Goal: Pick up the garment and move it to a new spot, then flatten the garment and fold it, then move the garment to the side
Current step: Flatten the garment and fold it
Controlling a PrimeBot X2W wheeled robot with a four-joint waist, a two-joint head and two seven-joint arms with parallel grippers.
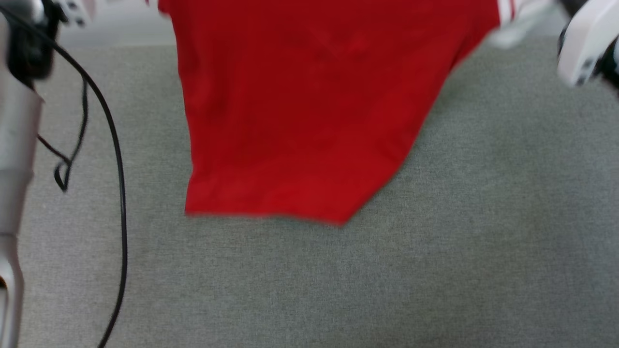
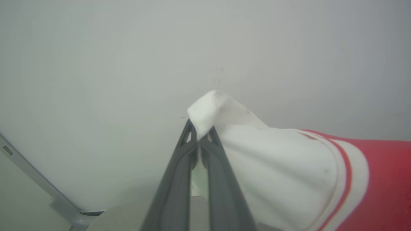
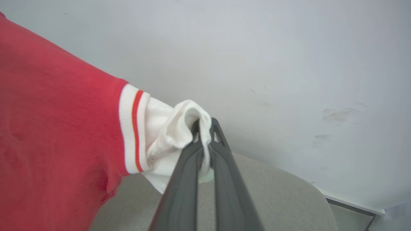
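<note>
Left hand: the left hand (image 2: 199, 130) has its two long dark fingers pressed together, clamped on the bunched tip of one white sleeve (image 2: 224, 112).
Right hand: the right hand (image 3: 205, 126) is likewise drawn together, pinching the crumpled end of the other white sleeve (image 3: 179, 125).
Garment: the red jersey-style garment (image 1: 309, 111), with white short sleeves and red-and-white striped trim, hangs spread between the two hands. Its body drapes toward the robot over the table. The hem runs straight on the robot's left and slants upward on the right. Whether the hem touches the surface I cannot tell, as the head view is blurred.
Step in hand: judging from this, the garment is being carried to its new spot before flattening.
How to do it well: hold both hands level and well apart so the cloth stays taut. Set the hem down first, then draw the sleeves away so the body lays out smooth. Each grip is a thin pinch on a sleeve tip, so jerks risk a slip.
Cable: a thin black cable (image 1: 120, 193) loops beside the pale left arm (image 1: 14, 145), and the cloth is best kept off it.
Table: a grey, woven-fabric-covered table (image 1: 435, 270) with a rounded edge (image 3: 289, 192).
Wall: a plain pale grey wall (image 2: 112, 64) lies beyond, bearing faint scuff marks (image 3: 340, 114).
</note>
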